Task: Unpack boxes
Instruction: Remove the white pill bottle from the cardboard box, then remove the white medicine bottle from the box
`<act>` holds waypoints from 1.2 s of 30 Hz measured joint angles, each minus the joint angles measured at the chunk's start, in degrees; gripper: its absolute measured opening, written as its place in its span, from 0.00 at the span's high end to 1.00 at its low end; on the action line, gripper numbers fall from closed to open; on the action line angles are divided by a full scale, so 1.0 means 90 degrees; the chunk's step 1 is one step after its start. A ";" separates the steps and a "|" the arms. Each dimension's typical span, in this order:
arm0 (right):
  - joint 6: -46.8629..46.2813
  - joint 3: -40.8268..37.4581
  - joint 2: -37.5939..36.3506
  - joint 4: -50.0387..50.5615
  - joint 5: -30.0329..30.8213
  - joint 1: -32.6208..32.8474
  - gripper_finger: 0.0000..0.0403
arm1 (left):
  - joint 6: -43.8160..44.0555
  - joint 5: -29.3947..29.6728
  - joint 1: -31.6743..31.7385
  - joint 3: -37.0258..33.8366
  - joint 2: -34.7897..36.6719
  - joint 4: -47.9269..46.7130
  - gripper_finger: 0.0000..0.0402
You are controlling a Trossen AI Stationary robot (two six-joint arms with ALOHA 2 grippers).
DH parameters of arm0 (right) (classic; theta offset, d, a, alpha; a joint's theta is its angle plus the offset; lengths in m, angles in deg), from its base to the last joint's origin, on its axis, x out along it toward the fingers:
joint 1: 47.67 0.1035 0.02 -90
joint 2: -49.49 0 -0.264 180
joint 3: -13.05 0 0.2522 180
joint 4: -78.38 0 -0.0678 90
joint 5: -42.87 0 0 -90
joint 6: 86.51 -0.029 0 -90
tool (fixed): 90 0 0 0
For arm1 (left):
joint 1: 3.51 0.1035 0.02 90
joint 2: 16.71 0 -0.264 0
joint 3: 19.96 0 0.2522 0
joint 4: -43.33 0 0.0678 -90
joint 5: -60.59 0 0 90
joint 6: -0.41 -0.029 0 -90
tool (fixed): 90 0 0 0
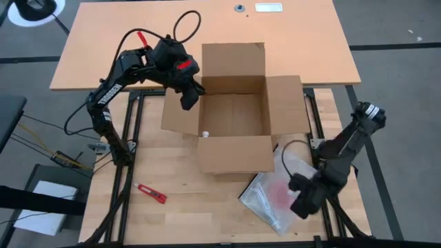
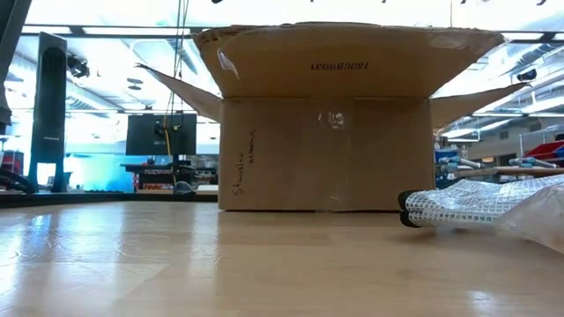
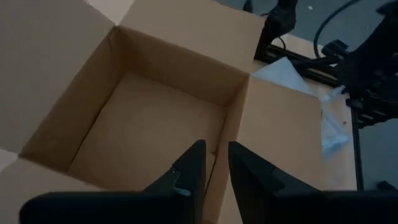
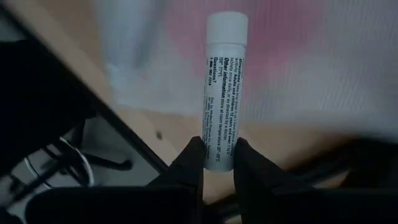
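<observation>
Light wood table (image 1: 165,169) on a dark frame, with an orange-tan tabletop behind it; the low view shows a bright workshop room past the table, with monitors and shelves. Brown cardboard carton (image 1: 234,114) sits upright at table centre, mouth up, all four flaps folded out. From above its footprint is roughly square, so no clear long axis. The low view shows printed digits upside down on the near flap and handwriting on the front wall. Inside, bare cardboard floor except one small white item (image 1: 204,133) at the near-left corner; can't tell what it is.

Clear plastic bag (image 1: 270,196) with a pink patch lies flat on the table just right of the near flap. Red-handled tool (image 1: 151,194) lies on the table left of the carton, well apart from it.

Left gripper (image 1: 188,101) hangs over the carton's left flap at the rim, fingers (image 3: 193,171) nearly together with a thin gap, nothing between them. Right gripper (image 1: 303,204) is over the bag's right edge, pinching a white lip-balm-style tube (image 4: 224,81) by its lower end, tube sticking straight out past the fingertips.
</observation>
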 joint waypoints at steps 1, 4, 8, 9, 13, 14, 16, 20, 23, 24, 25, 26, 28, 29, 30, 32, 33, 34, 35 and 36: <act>-0.0457 -0.0143 0.0099 -0.0238 -0.0082 0.0151 0.86 | 0.0037 0.0012 -0.0019 0.0000 0.0000 -0.0019 0.81; -0.1301 -0.0478 0.0422 -0.1093 -0.0304 0.0520 0.86 | 0.0051 0.0071 -0.0088 0.0000 0.0000 -0.0016 0.81; -0.2128 -0.0636 0.0970 -0.1677 -0.0546 0.0907 0.86 | 0.0051 0.0141 -0.0101 0.0000 0.0000 -0.0082 0.81; -0.2294 -0.0639 0.1094 -0.1774 -0.0607 0.0999 0.86 | 0.0051 0.0146 -0.0097 0.0000 0.0000 -0.0098 0.81; -0.2538 -0.0587 0.1503 -0.1565 -0.0684 0.1176 0.86 | 0.0042 0.0157 -0.0102 0.0000 0.0000 -0.0150 0.81; -0.2543 -0.0563 0.1563 -0.1502 -0.0678 0.1176 0.84 | 0.0037 0.0162 -0.0102 0.0000 0.0000 -0.0150 0.81; -0.2520 -0.0542 0.1626 -0.1404 -0.0667 0.1124 0.77 | 0.0037 0.0166 -0.0100 0.0000 0.0000 -0.0150 0.81; -0.2424 -0.0576 0.1677 -0.1186 -0.0610 0.0992 0.58 | 0.0048 0.0184 -0.0097 0.0000 -0.0003 -0.0156 0.81; -0.2419 -0.0576 0.1669 -0.1134 -0.0594 0.0966 0.48 | 0.0263 0.0374 -0.0097 0.0000 -0.0005 -0.0231 0.80; -0.2440 -0.0581 0.1647 -0.1099 -0.0601 0.0966 0.45 | 0.0351 0.0437 -0.0087 0.0000 -0.0005 -0.0269 0.79; -0.2483 -0.0586 0.1607 -0.1067 -0.0608 0.0969 0.43 | 0.0373 0.0475 -0.0072 0.0000 -0.0005 -0.0313 0.78; -0.2517 -0.0586 0.1552 -0.1077 -0.0620 0.0973 0.40 | 0.0393 0.0555 -0.0057 -0.0008 -0.0005 -0.0385 0.76; -0.2687 -0.0586 0.1408 -0.1065 -0.0629 0.0997 0.38 | 0.0581 0.0802 -0.0042 -0.0146 0.0000 -0.0460 0.72; -0.2770 -0.0586 0.1306 -0.1042 -0.0602 0.1006 0.37 | 0.0634 0.0954 -0.0027 -0.0248 0.0000 -0.0502 0.69; -0.2847 -0.0586 0.1174 -0.1011 -0.0552 0.1018 0.36 | 0.0694 0.1119 -0.0010 -0.0358 0.0000 -0.0581 0.66; -0.3022 -0.0583 0.0919 -0.0977 -0.0309 0.1042 0.35 | 0.0848 0.1472 -0.0007 -0.0668 -0.0005 -0.0652 0.60; -0.3074 -0.0583 0.0781 -0.0950 -0.0155 0.1052 0.35 | 0.0929 0.1647 -0.0007 -0.0873 -0.0005 -0.0572 0.57; -0.3110 -0.0583 0.0635 -0.0905 0.0022 0.1063 0.35 | 0.1074 0.1848 -0.0007 -0.1085 -0.0005 -0.0483 0.54; -0.3136 -0.0578 0.0501 -0.0850 0.0167 0.1063 0.35 | 0.1208 0.2041 -0.0007 -0.1293 -0.0005 -0.0413 0.52; -0.3179 -0.0573 0.0385 -0.0783 0.0303 0.1059 0.35 | 0.1294 0.2274 -0.0007 -0.1519 -0.0007 -0.0340 0.50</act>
